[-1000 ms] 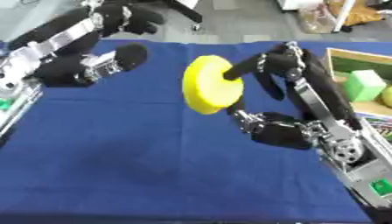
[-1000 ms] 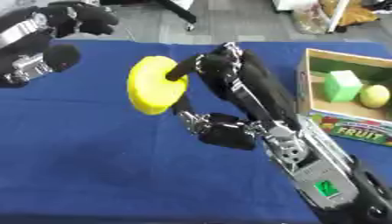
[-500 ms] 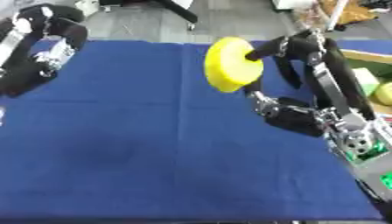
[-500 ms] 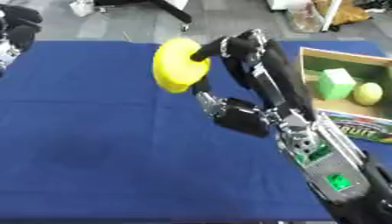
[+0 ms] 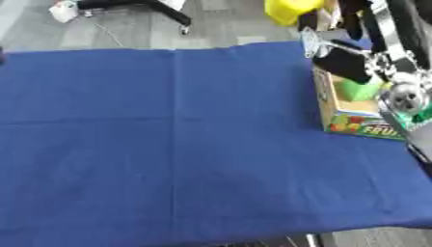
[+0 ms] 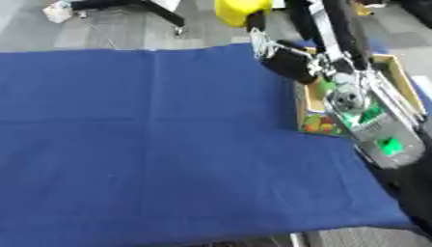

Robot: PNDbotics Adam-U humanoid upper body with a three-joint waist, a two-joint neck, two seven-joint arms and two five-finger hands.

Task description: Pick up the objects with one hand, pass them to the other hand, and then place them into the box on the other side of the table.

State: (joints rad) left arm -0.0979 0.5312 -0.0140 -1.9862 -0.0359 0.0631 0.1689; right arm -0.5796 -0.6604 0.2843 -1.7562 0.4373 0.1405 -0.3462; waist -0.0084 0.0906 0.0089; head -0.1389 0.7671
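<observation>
A yellow rounded object (image 6: 239,10) shows at the top edge, above the table's far side and just left of the box. My right hand (image 6: 256,19) is against its right side, dark fingers curled on it, mostly cut off by the picture's top. The right forearm (image 6: 363,111) runs down over the cardboard fruit box (image 5: 361,126) at the table's right edge. A green object (image 5: 364,89) lies inside the box, partly hidden by the arm. My left hand shows in no view.
A blue cloth (image 5: 168,144) covers the table. Beyond its far edge are grey floor, a black chair leg (image 5: 160,8) and a small white thing (image 5: 63,9). The table's front edge runs along the bottom.
My right hand has carried the yellow object up and to the right, toward the box. The left arm has gone out of view. The camera has also shifted.
</observation>
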